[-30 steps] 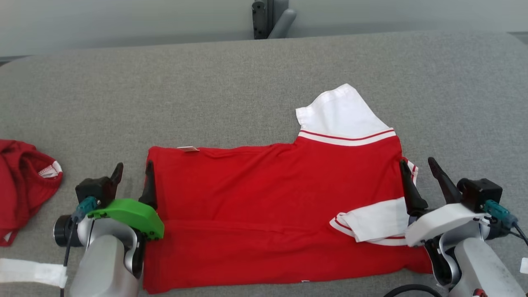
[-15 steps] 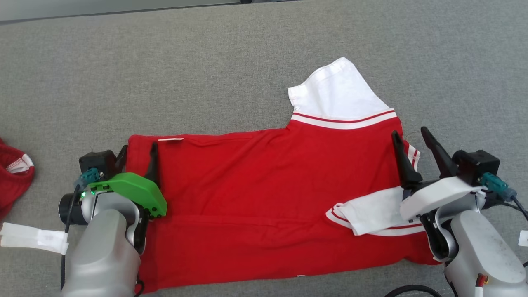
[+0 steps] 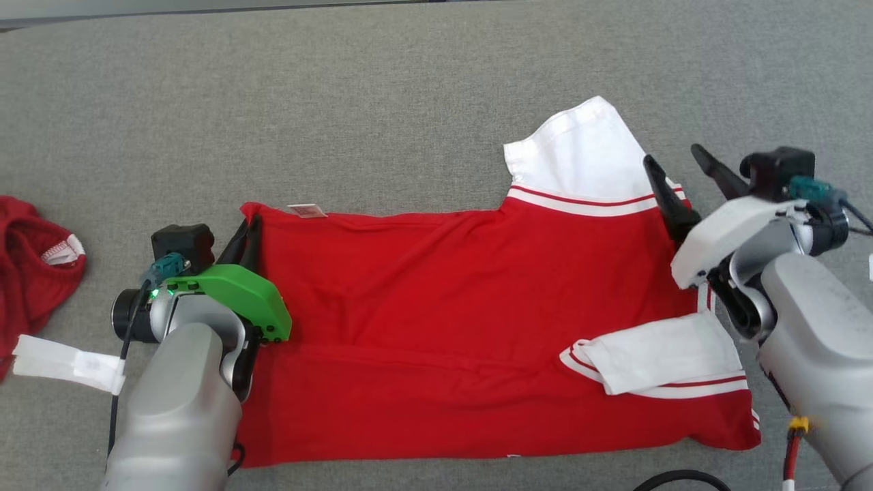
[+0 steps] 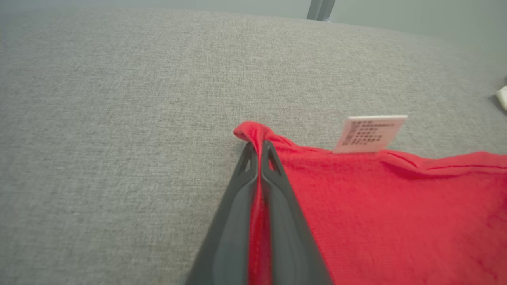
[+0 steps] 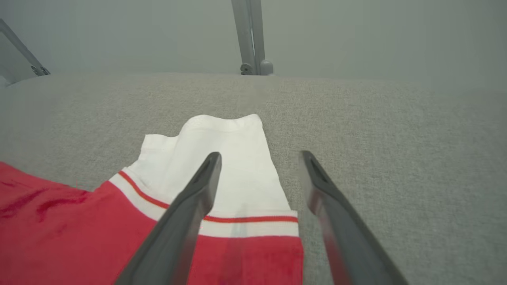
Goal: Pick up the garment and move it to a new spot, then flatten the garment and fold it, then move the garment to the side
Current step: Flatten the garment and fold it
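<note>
1. Left tool [image 4: 258,145] was clenched on the garment [image 3: 443,300] at its far hem corner, with red cloth pinched between the fingers, just beside the garment's care label [image 4: 370,132].
2. Right tool [image 5: 261,153] stood released and held nothing. Its jaws were apart, poised over the garment's outstretched white sleeve [image 3: 580,153] near the striped shoulder seam.
3. The garment lay spread flat on the grey surface [image 3: 341,102], between the two tools. Its near sleeve [image 3: 661,358] was folded in over the red body.
4. A second red item [image 3: 27,273] lay well apart from the garment, beyond its hem end.
5. Judgement: the folding step was in hand, with one side secured. The next move called for the right tool to close on the garment's far white sleeve, near its outer end, so both held points could be lifted together and carried over toward the garment's near edge. An uneven lift would likely skew the crease.
</note>
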You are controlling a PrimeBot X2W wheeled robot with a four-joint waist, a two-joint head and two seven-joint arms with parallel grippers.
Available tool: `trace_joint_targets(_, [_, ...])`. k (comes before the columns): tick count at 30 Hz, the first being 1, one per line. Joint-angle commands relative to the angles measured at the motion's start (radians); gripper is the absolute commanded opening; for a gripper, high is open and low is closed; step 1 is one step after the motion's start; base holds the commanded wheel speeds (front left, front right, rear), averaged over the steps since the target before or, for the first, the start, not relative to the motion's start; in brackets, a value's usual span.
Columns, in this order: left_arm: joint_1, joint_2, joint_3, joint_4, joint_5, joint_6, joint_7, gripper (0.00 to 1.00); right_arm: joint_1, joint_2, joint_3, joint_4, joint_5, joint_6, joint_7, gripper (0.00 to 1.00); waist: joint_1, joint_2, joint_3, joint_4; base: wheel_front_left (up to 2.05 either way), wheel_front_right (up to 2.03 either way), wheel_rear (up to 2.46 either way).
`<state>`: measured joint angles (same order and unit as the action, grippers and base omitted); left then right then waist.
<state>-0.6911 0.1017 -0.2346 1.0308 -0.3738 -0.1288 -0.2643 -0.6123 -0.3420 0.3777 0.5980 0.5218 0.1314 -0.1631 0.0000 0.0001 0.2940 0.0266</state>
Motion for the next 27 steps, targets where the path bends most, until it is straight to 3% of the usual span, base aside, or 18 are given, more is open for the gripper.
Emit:
trace_joint_targets(1, [-0.024, -0.002, -0.01, -0.014, -0.008, -0.003, 0.0, 0.0, -0.058, -0.014, 0.036, 0.033, 0.034, -0.001, 0.054, 1.0, 0.0, -0.0001, 0.017, 0.02, 0.0, 0.0, 0.0])
trace_joint_targets(7, [-0.048, -0.023, -0.044, -0.04, -0.015, -0.003, 0.0, 0.0, -0.236, -0.046, 0.114, 0.135, 0.129, -0.001, 0.215, 1.0, 0.0, -0.0001, 0.061, 0.072, 0.0, 0.0, 0.0])
trace_joint_targets(18, [-0.086, -0.047, -0.108, -0.07, -0.044, -0.003, 0.0, 0.0, -0.411, -0.058, 0.182, 0.329, 0.19, -0.001, 0.351, 0.99, 0.0, -0.0001, 0.122, 0.143, 0.0, 0.0, 0.0])
trace_joint_targets(20, [-0.088, -0.048, -0.114, -0.07, -0.046, -0.003, 0.0, 0.0, -0.422, -0.056, 0.196, 0.353, 0.196, -0.001, 0.369, 0.4, 0.0, -0.0001, 0.126, 0.145, 0.0, 0.0, 0.0])
trace_joint_targets(21, [-0.089, -0.049, -0.118, -0.069, -0.05, -0.003, 0.0, 0.0, -0.425, -0.057, 0.206, 0.359, 0.198, -0.001, 0.371, 0.16, 0.0, -0.0001, 0.127, 0.145, 0.0, 0.0, 0.0])
trace_joint_targets(22, [-0.089, -0.049, -0.118, -0.069, -0.05, -0.003, 0.0, 0.0, -0.425, -0.057, 0.206, 0.359, 0.198, -0.001, 0.371, 0.16, 0.0, -0.0001, 0.127, 0.145, 0.0, 0.0, 0.0])
trace_joint_targets(23, [-0.09, -0.049, -0.121, -0.069, -0.053, -0.003, 0.0, 0.0, -0.427, -0.056, 0.213, 0.365, 0.205, -0.001, 0.369, 0.0, 0.0, -0.0001, 0.128, 0.144, 0.0, 0.0, 0.0])
trace_joint_targets(27, [-0.091, -0.049, -0.12, -0.072, -0.056, -0.003, 0.0, 0.0, -0.435, -0.073, 0.239, 0.383, 0.2, -0.002, 0.323, 0.0, 0.0, -0.0001, 0.128, 0.135, 0.0, 0.0, 0.0])
